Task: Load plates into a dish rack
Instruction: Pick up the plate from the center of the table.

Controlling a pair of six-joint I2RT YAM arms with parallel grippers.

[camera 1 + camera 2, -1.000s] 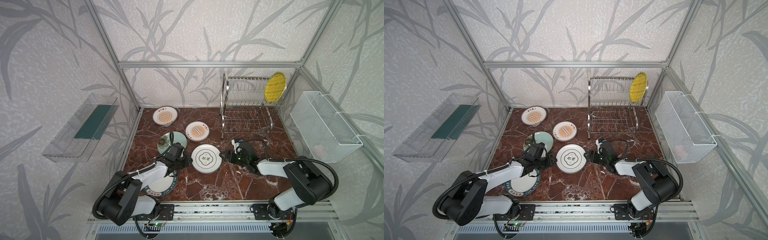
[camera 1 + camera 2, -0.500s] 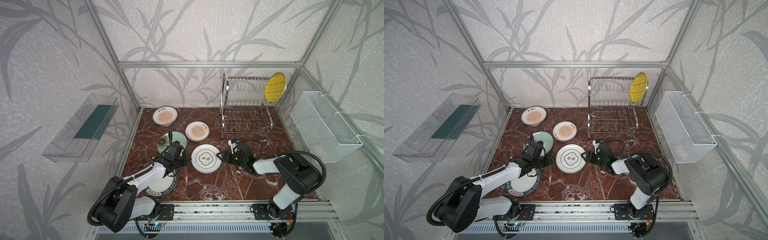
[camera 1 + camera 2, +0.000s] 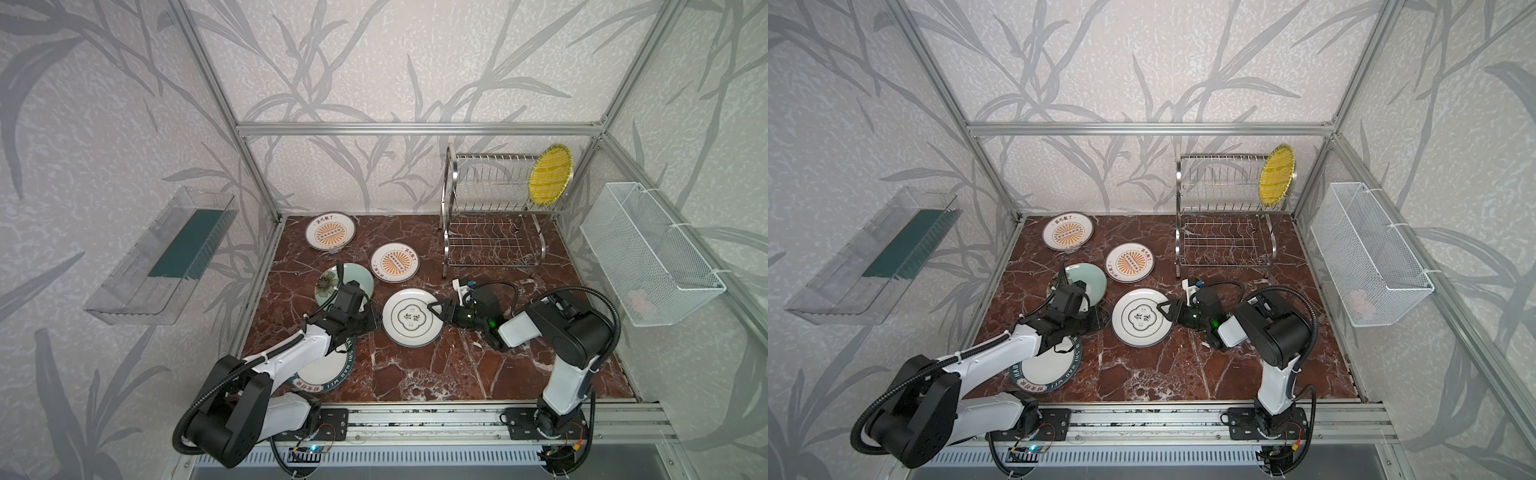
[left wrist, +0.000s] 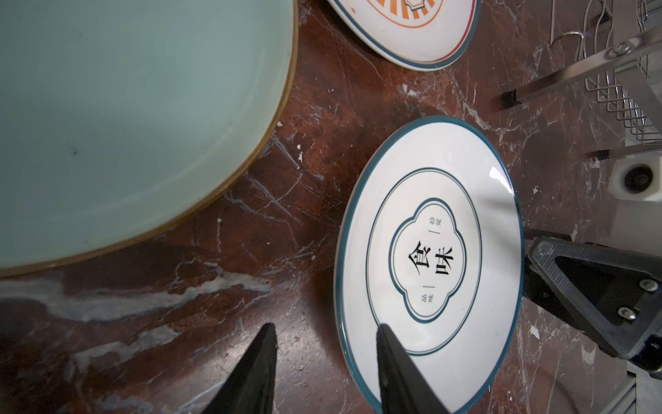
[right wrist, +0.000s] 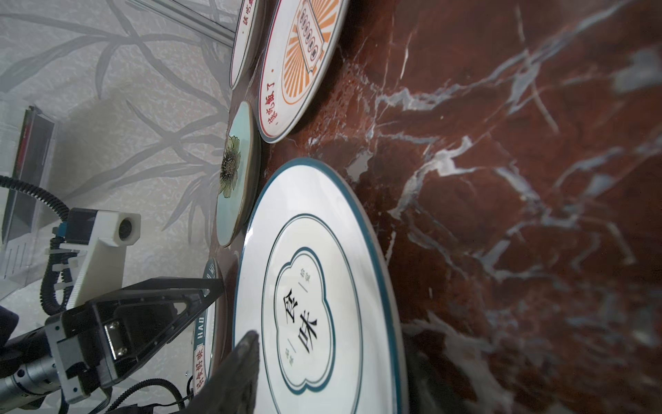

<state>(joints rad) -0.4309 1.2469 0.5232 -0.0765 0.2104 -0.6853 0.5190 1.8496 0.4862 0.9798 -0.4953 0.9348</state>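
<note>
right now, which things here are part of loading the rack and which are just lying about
For the job: dish rack, yellow woven plate standing in it, far sunburst plate, near sunburst plate, pale green plate, cloud-outline plate, teal-lettered plate.
Just there: white mesh basket, clear plastic tray.

Table point(image 3: 457, 374): polished, white-veined red-brown stone finish. White plate point(image 4: 465, 172): glossy glaze, reflective. Dish rack point(image 3: 492, 245): shiny metal wire. Basket point(image 3: 648, 253): matt white mesh.
</note>
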